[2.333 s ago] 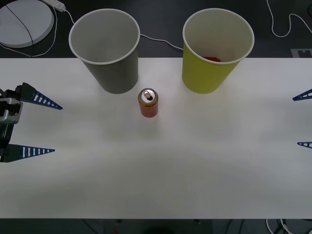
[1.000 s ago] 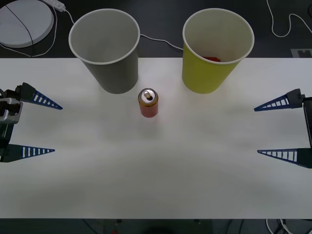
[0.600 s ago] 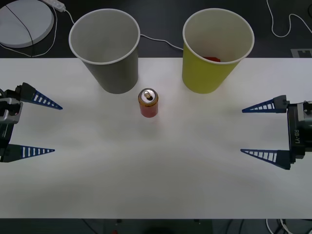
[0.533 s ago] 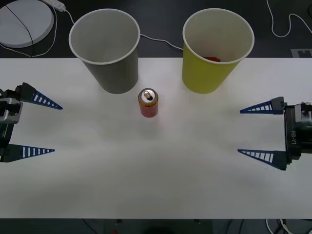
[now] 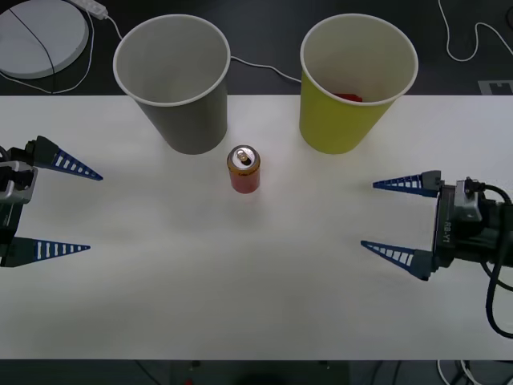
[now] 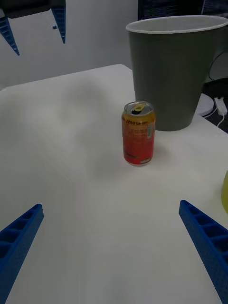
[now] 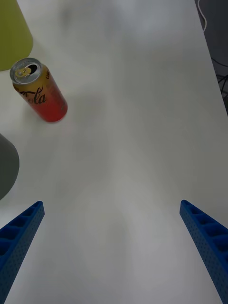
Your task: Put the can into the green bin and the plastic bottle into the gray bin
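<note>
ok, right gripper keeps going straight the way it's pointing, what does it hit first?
Probably the can: it stands upright ahead of the open right gripper, roughly in line between its fingers, table bare before it. The gray bin sits just behind. Exact line is hard to judge.

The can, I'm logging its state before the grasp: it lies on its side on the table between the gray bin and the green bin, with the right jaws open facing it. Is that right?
Not quite. The can stands upright, silver top up, as the front and right wrist views show. It does sit between the gray bin and the green bin, and the right gripper faces it with jaws open.
</note>
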Motion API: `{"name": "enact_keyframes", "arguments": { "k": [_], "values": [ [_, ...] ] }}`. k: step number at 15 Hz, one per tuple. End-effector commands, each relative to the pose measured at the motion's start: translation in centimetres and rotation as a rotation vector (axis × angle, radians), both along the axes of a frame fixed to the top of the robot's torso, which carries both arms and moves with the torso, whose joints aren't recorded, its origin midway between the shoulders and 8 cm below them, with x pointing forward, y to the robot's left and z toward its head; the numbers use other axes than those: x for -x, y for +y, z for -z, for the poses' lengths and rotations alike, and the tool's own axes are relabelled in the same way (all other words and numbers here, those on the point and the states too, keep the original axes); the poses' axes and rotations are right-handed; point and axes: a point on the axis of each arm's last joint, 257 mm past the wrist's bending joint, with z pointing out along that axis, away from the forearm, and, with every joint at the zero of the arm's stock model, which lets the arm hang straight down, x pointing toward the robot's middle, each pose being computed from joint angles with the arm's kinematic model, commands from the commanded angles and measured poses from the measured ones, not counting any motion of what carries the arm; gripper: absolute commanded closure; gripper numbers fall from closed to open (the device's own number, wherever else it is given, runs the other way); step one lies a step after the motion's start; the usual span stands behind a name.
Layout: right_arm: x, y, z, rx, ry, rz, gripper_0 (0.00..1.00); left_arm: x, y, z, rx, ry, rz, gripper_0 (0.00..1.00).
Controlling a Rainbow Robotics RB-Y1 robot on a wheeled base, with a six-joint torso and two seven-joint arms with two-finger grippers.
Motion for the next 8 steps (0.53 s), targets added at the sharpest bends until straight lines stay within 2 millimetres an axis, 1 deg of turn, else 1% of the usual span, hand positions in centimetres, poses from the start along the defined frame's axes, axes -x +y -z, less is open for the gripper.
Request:
{"name": "enact_keyframes", "arguments": {
  "k": [1,2,5,8],
  "values": [
    [-1.2,1.5,1.4,-0.035,0.003,0.065,0.00,0.0,0.0,0.0,0.000,0.000,0.000,0.00],
    [-1.8,2.2,2.1,-0.051,0.008,0.104,0.00,0.0,0.0,0.0,0.000,0.000,0.000,0.00],
    [-3.2,3.8,3.3,-0.089,0.019,0.183,0.00,0.0,0.0,0.0,0.000,0.000,0.000,0.00],
    [-4.1,5.8,4.0,-0.131,0.033,0.240,0.00,0.0,0.0,0.0,0.000,0.000,0.000,0.00]
  ]
}}
